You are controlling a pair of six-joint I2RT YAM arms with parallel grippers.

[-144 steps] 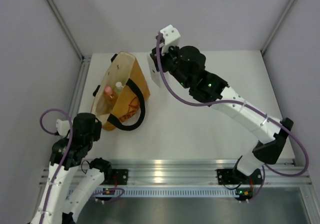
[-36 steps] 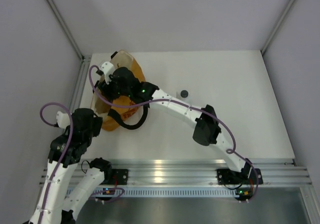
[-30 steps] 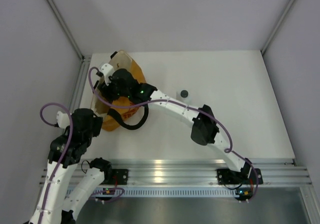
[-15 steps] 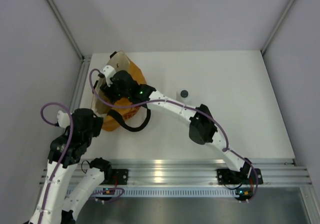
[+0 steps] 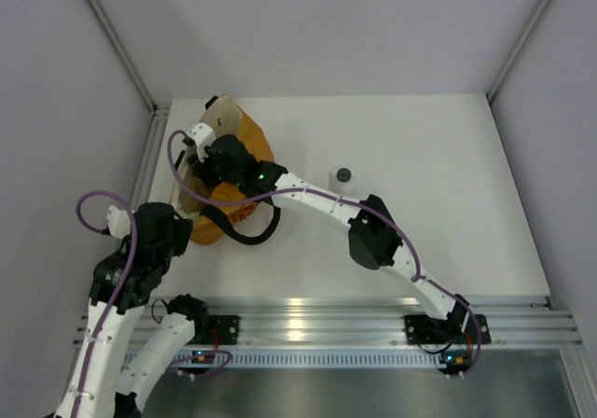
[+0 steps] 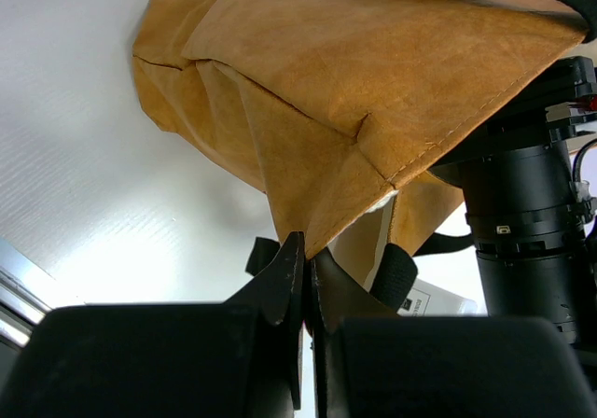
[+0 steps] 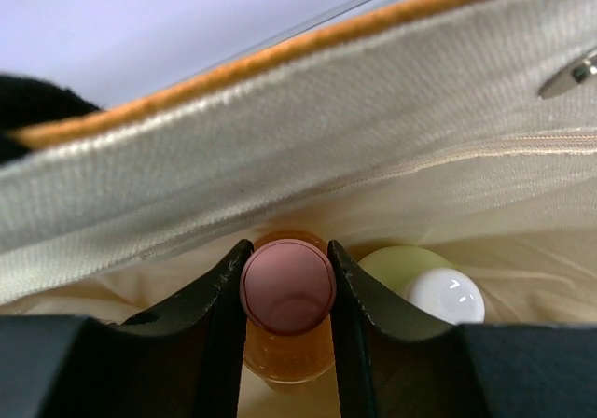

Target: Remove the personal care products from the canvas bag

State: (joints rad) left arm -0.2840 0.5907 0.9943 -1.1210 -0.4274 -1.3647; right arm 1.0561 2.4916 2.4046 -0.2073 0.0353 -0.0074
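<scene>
White tabletop (image 5: 448,203); pale lilac walls (image 5: 326,26); metal corner posts (image 5: 114,40); aluminium rail (image 5: 317,322) along near edge.

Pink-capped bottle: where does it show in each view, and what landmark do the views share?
Top external: hidden; the right gripper is down in the bag.
Left wrist: not in it.
Right wrist: centre, bottle between the gripper's fingers, inside the bag.
Landmark: the bag, upper left from above, its outside filling left wrist, its lining across right wrist.
</scene>
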